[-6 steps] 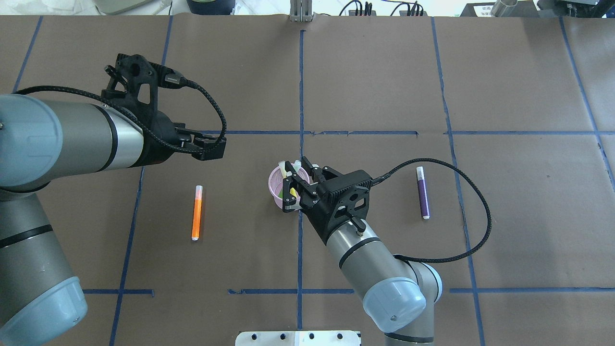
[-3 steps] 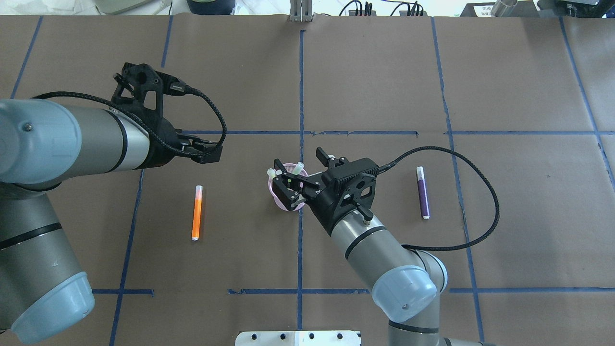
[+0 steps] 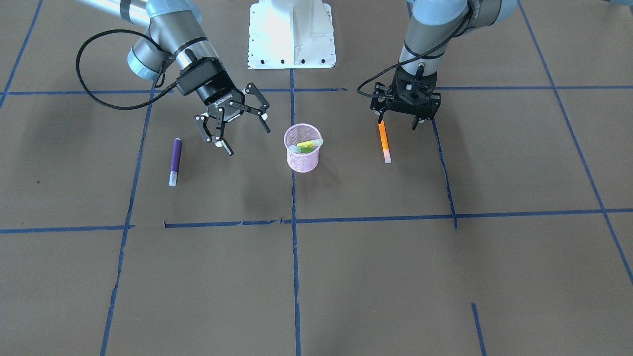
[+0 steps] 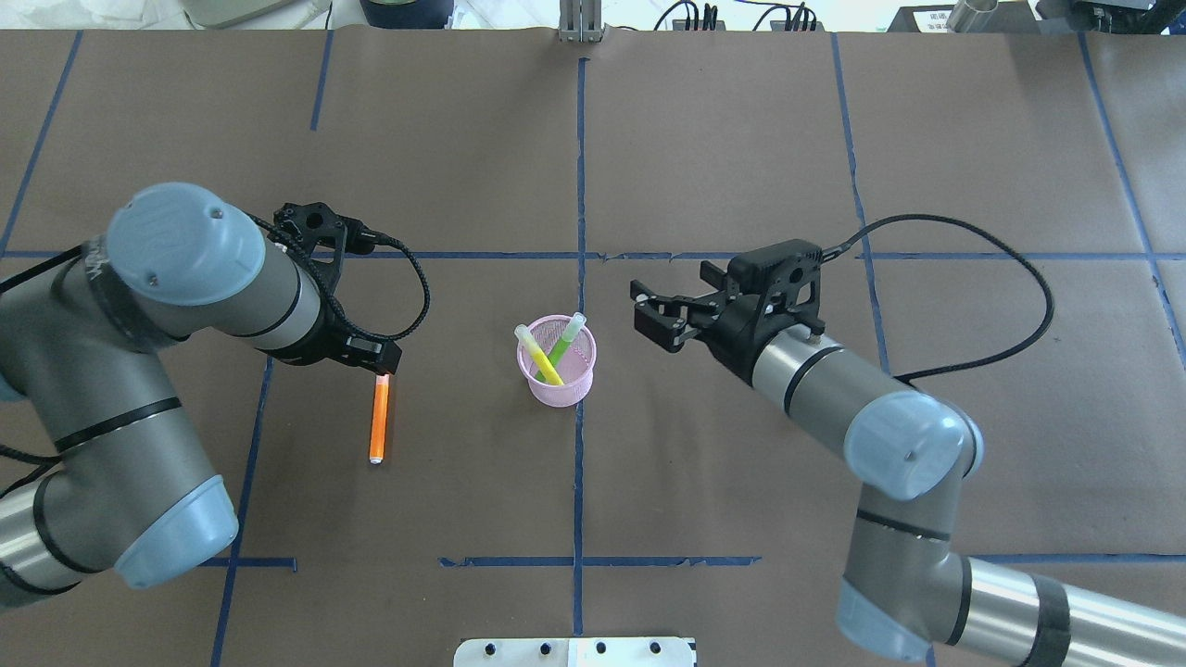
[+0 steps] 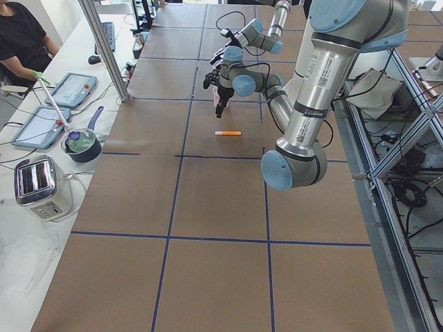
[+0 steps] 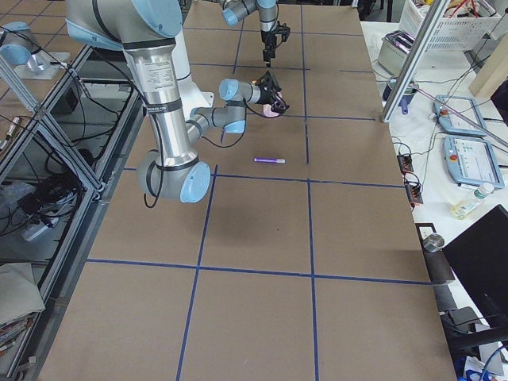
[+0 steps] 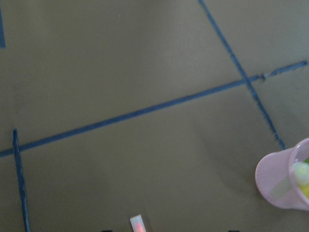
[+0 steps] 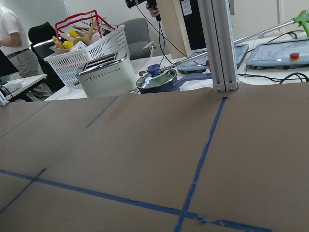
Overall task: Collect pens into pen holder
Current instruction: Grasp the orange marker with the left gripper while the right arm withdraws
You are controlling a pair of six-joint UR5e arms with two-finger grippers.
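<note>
Front-facing view: we find two pens outside the cup.
Nearest us the purple pen (image 3: 174, 161) lies flat; the pen holder (image 3: 302, 157) holds one yellow and one green pen (image 3: 307, 145); the orange pen (image 3: 384, 142) ends beneath our spread left gripper (image 3: 397, 123); the right gripper (image 3: 248, 141) hangs released, empty.

One pen holder (image 4: 560, 395), one yellow pen, one green pen (image 4: 538, 353), one orange pen (image 4: 379, 421), one purple pen (image 3: 175, 154).
</note>
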